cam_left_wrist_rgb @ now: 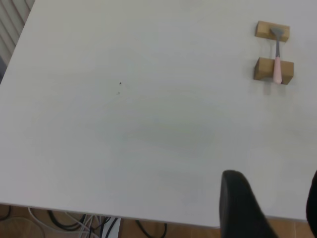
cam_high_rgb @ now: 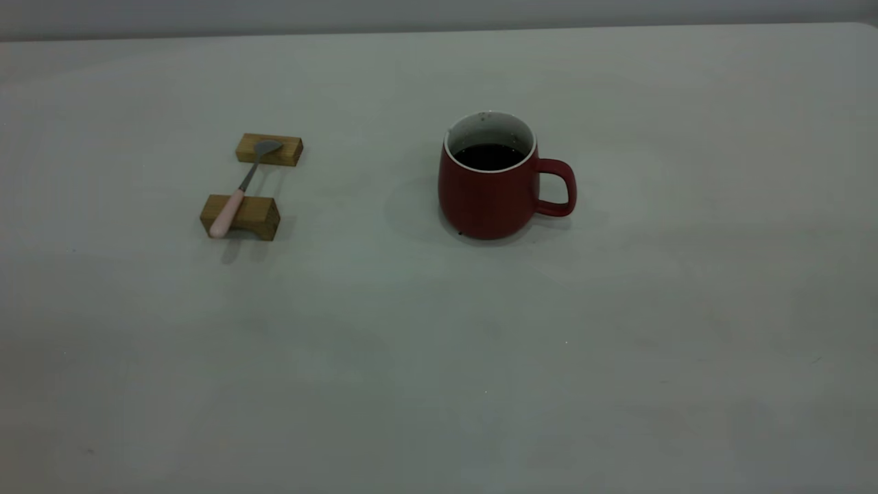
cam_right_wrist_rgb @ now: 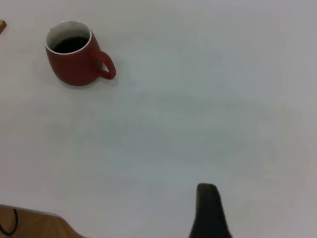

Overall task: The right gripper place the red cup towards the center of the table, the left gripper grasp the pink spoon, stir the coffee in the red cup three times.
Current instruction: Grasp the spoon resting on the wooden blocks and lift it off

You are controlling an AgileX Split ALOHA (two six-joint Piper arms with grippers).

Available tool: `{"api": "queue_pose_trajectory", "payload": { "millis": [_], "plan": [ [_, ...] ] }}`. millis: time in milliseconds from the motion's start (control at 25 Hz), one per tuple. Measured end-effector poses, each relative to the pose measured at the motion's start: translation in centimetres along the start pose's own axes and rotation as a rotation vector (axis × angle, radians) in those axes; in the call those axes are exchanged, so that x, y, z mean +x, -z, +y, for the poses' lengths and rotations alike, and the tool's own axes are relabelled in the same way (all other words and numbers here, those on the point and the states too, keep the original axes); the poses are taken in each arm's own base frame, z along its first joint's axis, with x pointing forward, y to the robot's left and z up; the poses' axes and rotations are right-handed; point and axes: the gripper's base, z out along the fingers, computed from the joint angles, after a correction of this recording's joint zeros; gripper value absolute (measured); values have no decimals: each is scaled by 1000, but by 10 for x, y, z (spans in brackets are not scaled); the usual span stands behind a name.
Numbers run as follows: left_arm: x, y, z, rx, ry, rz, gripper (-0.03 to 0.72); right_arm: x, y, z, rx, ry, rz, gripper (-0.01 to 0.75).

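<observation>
The red cup [cam_high_rgb: 488, 199] stands upright near the middle of the table [cam_high_rgb: 439, 357], handle pointing right, with dark coffee [cam_high_rgb: 488, 156] inside. It also shows far off in the right wrist view as the red cup [cam_right_wrist_rgb: 74, 64]. The pink spoon [cam_high_rgb: 239, 192] lies across two wooden blocks at the left, and the left wrist view shows the pink spoon [cam_left_wrist_rgb: 277, 68] far ahead. The exterior view shows neither gripper. My left gripper [cam_left_wrist_rgb: 276, 198] hangs open over the table's near edge, holding nothing. Of my right gripper [cam_right_wrist_rgb: 262, 213] only one finger [cam_right_wrist_rgb: 208, 210] shows, with bare table beside it.
The spoon's bowl rests on the far wooden block [cam_high_rgb: 269, 149] and its handle on the near wooden block [cam_high_rgb: 255, 217]. Cables [cam_left_wrist_rgb: 74, 223] lie on the floor past the table's edge on the left arm's side.
</observation>
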Motion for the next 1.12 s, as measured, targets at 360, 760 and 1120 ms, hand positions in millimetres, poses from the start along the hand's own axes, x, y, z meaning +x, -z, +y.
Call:
{"api": "queue_pose_trajectory", "payload": {
  "millis": [360,760,1120],
  "plan": [
    [-47,3,0,-43,45,-10,449,0,0,0,0,-1,-1,587],
    [-145,-99,-32,10,64,243,662,0,0,0,0,-1,-2,587],
    [-151,-223,-59,57,70,485,668,0,0,0,0,-1,-2,587]
  ]
}}
